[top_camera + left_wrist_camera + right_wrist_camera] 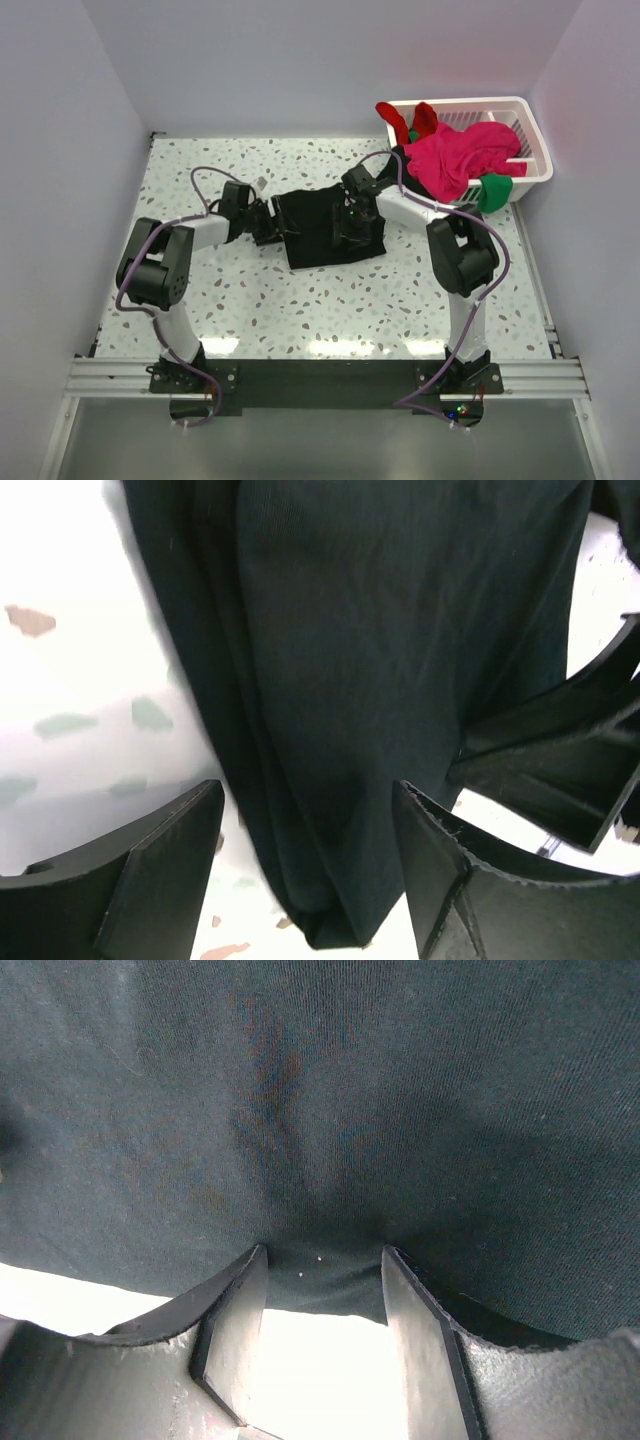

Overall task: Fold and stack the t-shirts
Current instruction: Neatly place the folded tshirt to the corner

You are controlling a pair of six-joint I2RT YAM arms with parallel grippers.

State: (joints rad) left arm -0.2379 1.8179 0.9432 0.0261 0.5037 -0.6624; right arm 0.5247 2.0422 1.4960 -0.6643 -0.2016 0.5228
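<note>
- The left arm [160, 262] bends at the elbow and reaches right, low over the bench [190, 170].
- The left tool [268, 222] is at the left side of the black shirt [320, 235]. Its fingers [165, 870] are spread, and a thick fold of the shirt lies between them.
- The right arm [462, 255] bends and reaches left to the shirt's right part.
- The right tool [350, 220] is down on the shirt. Its fingers [235, 1330] stand apart, with the shirt's edge in the gap.
- The black shirt lies folded in the middle of the bench.
- A pink shirt [455, 160], a red shirt [420, 115] and a green shirt [495, 190] spill from the basket [535, 150] at the far right corner.
</note>
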